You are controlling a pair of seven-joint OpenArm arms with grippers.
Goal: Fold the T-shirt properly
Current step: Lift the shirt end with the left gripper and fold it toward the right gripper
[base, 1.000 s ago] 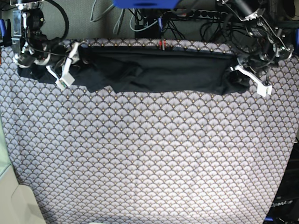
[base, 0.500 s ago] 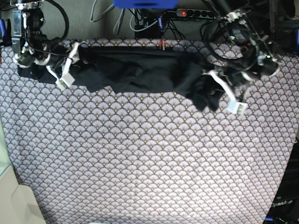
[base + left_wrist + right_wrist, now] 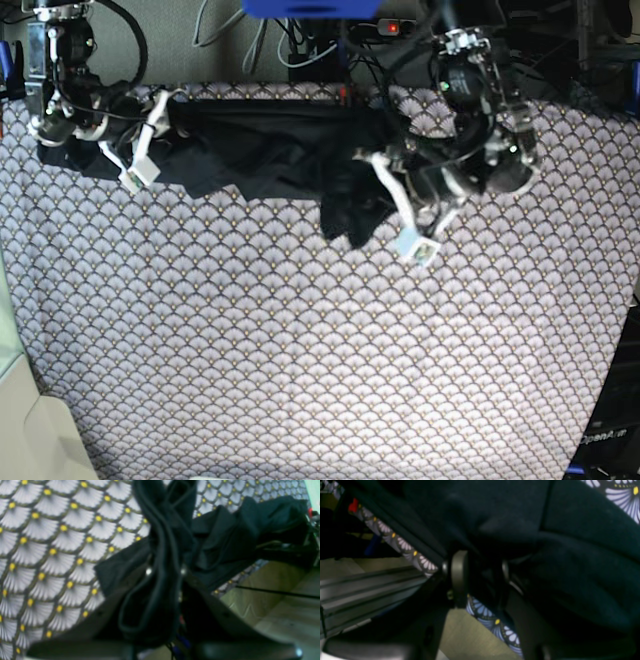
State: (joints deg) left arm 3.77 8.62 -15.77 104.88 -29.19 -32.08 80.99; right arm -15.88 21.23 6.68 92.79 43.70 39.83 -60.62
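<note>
Hands both clenched on the T-shirt [image 3: 280,150] — left hand [image 3: 372,190], right hand [image 3: 95,135] — over tablecloth [image 3: 300,340].

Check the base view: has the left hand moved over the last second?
Yes. The left hand, shut on the T-shirt, has travelled from the tablecloth's right edge toward its middle, dragging that end of the shirt along. The right hand kept its place.

A robotics lab or workshop: the desk [image 3: 300,380] wears a fan-scale cloth [image 3: 250,330], a tangle of cables [image 3: 300,45] and a power strip [image 3: 420,28] with a red lit switch run behind it, and bare metal framing [image 3: 365,585] shows underneath.
</note>
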